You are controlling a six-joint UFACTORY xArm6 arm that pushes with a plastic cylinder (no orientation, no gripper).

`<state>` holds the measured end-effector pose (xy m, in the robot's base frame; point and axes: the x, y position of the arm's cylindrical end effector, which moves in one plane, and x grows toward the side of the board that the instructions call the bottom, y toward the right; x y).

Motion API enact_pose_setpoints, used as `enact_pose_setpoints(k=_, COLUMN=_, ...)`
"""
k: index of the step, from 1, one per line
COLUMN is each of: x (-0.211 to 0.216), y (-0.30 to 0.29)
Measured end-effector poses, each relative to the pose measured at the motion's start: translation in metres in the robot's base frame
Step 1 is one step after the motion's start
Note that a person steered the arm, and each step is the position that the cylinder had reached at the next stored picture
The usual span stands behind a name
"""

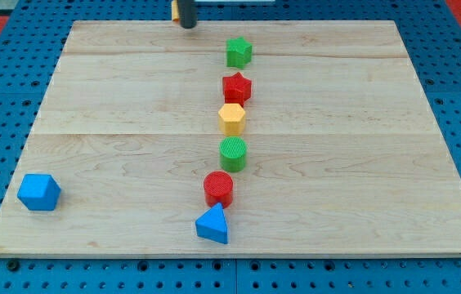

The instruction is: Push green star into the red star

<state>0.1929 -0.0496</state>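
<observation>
The green star (239, 51) lies near the view's top, just right of centre. The red star (236, 87) lies a short way below it, with a small gap between them. My tip (188, 24) is at the board's top edge, to the upper left of the green star and apart from it. The rod's upper part is cut off by the view's top.
Below the red star a column runs down: a yellow hexagon (231, 118), a green cylinder (233, 153), a red cylinder (218, 189) and a blue triangle (212, 224). A blue block (38, 192) lies at the lower left. The wooden board (361, 163) sits on a blue pegboard.
</observation>
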Motion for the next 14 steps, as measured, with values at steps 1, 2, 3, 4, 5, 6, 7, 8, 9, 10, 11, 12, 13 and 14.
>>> enact_pose_setpoints(k=1, x=0.002, y=0.025)
enact_pose_setpoints(k=2, x=0.01, y=0.042)
enact_pose_setpoints(k=3, x=0.047, y=0.051)
enact_pose_setpoints(k=4, x=0.087, y=0.038)
enact_pose_setpoints(k=5, x=0.079, y=0.033)
enact_pose_setpoints(k=6, x=0.046, y=0.062)
enact_pose_setpoints(k=7, x=0.062, y=0.127)
enact_pose_setpoints(k=8, x=0.121, y=0.122)
enact_pose_setpoints(k=9, x=0.135, y=0.069)
enact_pose_setpoints(k=10, x=0.117, y=0.065)
enact_pose_setpoints(k=11, x=0.094, y=0.107)
enact_pose_setpoints(k=12, x=0.054, y=0.052)
enact_pose_setpoints(k=13, x=0.069, y=-0.021)
enact_pose_setpoints(k=14, x=0.088, y=-0.011)
